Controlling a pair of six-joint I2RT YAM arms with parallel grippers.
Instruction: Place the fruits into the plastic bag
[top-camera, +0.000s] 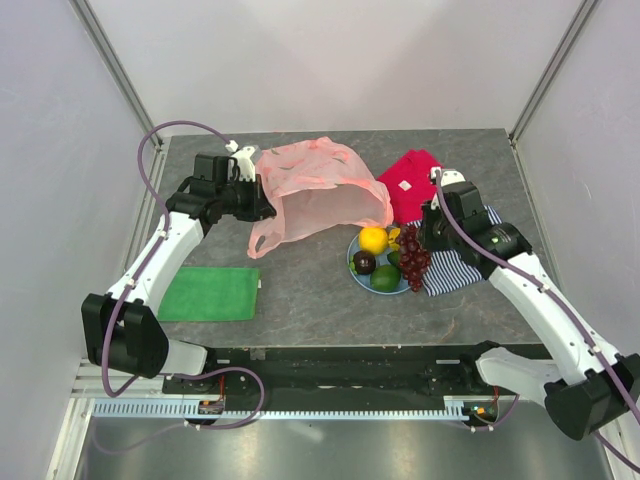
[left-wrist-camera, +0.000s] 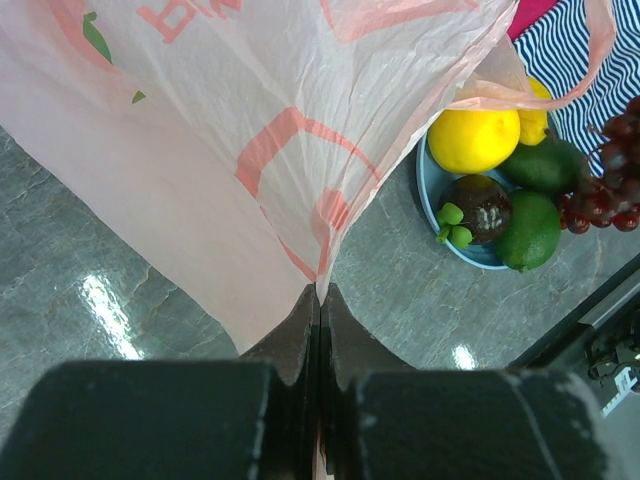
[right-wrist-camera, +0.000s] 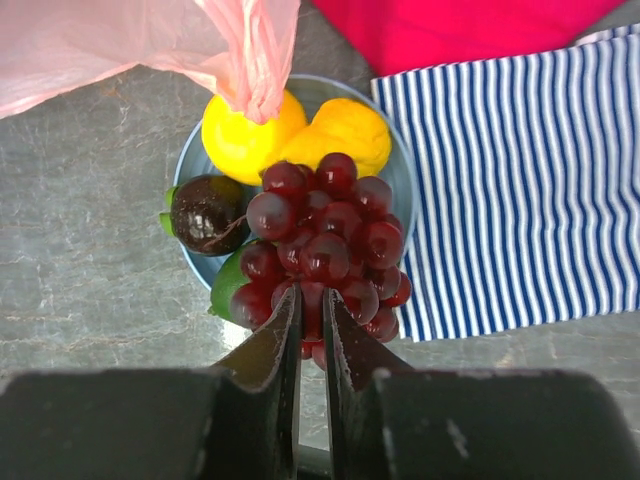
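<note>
The pink plastic bag (top-camera: 318, 190) lies at the table's back middle, its mouth facing the plate. My left gripper (top-camera: 262, 200) is shut on the bag's rim (left-wrist-camera: 322, 262) and holds it up. My right gripper (top-camera: 418, 240) is shut on the dark red grape bunch (right-wrist-camera: 325, 245), holding it just above the blue plate (top-camera: 353, 266). On the plate sit a yellow citrus (top-camera: 373, 239), a dark purple-brown fruit (top-camera: 364, 262), a green avocado (left-wrist-camera: 545, 165) and a green lime (top-camera: 386, 277). A bag handle (right-wrist-camera: 255, 60) hangs over the citrus.
A red folded cloth (top-camera: 410, 182) lies behind the plate. A blue-and-white striped cloth (top-camera: 462, 262) lies under and right of the plate. A green cloth (top-camera: 212, 293) lies at the front left. White walls enclose the table.
</note>
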